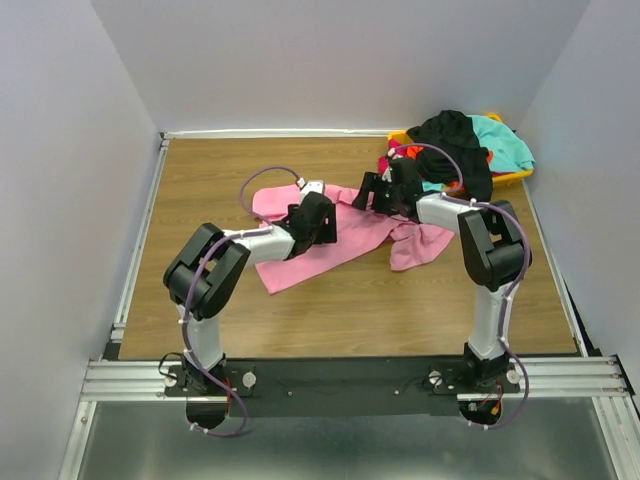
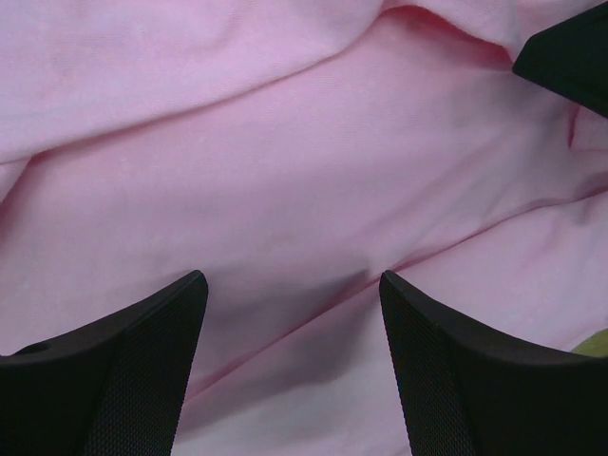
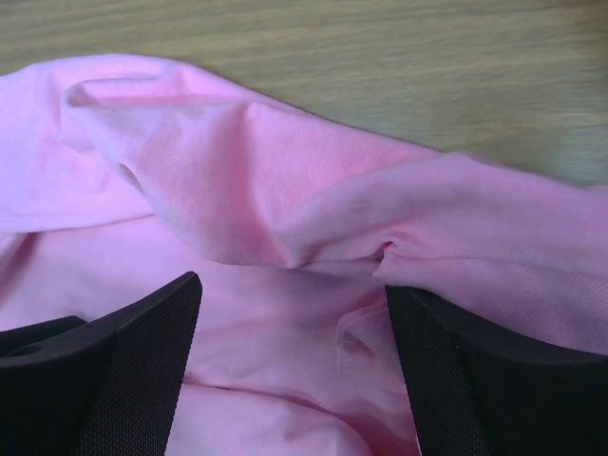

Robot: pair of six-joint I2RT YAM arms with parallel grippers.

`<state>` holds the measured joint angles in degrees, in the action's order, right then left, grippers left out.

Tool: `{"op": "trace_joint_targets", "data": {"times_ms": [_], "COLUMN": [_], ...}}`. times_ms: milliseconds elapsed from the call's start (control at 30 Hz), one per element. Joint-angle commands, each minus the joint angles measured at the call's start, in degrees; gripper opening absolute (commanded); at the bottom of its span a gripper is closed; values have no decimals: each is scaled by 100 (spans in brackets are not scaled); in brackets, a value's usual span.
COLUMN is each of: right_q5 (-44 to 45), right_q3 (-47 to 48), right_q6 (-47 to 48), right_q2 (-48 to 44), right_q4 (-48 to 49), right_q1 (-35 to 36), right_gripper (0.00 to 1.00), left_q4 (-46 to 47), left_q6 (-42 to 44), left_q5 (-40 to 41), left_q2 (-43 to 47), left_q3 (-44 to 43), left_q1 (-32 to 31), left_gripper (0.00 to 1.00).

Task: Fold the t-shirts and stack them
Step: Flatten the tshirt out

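A large bright pink t-shirt (image 1: 350, 245) lies crumpled across the middle of the wooden table. My left gripper (image 1: 318, 228) hangs low over its left half, open, with smooth pink cloth (image 2: 285, 171) below and nothing between the fingers (image 2: 123, 370). My right gripper (image 1: 378, 200) is over the shirt's upper edge and stands open too. In the right wrist view (image 3: 293, 285) a raised fold of pink cloth (image 3: 313, 218) lies just beyond the fingertips, and its end touches the right finger (image 3: 494, 370). More t-shirts, black (image 1: 455, 135), teal (image 1: 505, 140) and orange-red (image 1: 400, 152), are heaped at the back right.
The heap sits in a yellow bin (image 1: 512, 177) in the back right corner. Bare wooden table (image 1: 210, 180) shows to the left and along the front. White walls close in on three sides. The right gripper's black tip (image 2: 570, 57) shows at the top right of the left wrist view.
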<state>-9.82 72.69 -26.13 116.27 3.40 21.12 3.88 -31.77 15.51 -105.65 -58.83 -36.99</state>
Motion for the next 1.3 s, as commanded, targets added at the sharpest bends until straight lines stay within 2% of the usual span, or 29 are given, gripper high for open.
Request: {"op": "trace_joint_targets", "data": {"times_ms": [0, 100, 167, 300, 333, 500, 567, 600, 633, 733, 867, 1033, 1233, 1267], "right_q5": [69, -45, -291, -467, -494, -512, -512, -538, -547, -591, -530, -459, -468, -468], "right_q3": [0, 140, 202, 290, 273, 71, -69, -122, -175, -386, -685, -914, -993, -1011], "right_q6": [11, 134, 231, 275, 284, 328, 302, 284, 284, 284, 363, 381, 381, 381], "right_q2": [361, 370, 344, 169, 46, -428, -674, -745, -842, -1184, -1668, -2046, -2161, -2187], "right_q4": [-384, -384, -384, -384, -384, -384, -384, -384, -384, -384, -384, -393, -384, -384], "right_q1": [-257, -293, -284, -293, -284, -284, -284, -284, -284, -284, -284, -293, -302, -311], "right_gripper": [86, 86, 86, 86, 86, 86, 86, 86, 86, 86, 86, 87, 87, 87], "left_q4": [-1, -89, -72, -141, -229, -1105, -1537, -2018, -2249, -3004, -3437, -3288, -3350, -3332], "left_q6": [250, 373, 373, 233, 119, -1039, -1865, -2146, -2697, -3517, -4064, -4206, -4408, -4408], "left_q5": [-92, 13, 224, 1040, 1451, 2482, 2781, 2852, 2896, 3019, 3037, 2950, 2870, 2853], "left_q2": [-298, -431, -212, 605, 972, 1932, 2188, 2232, 2259, 2198, 2267, 2584, 2557, 2584], "left_q3": [-418, -761, -753, -297, -35, 986, 1302, 1347, 1409, 1497, 1646, 1910, 2050, 2129], "left_q1": [-27, -19, -36, -133, -168, -676, -844, -975, -1020, -1204, -1240, -1240, -1205, -1196], "left_gripper": [81, 81, 81, 81, 81, 81, 79, 79, 78, 75, 72, 67, 64, 61]}}
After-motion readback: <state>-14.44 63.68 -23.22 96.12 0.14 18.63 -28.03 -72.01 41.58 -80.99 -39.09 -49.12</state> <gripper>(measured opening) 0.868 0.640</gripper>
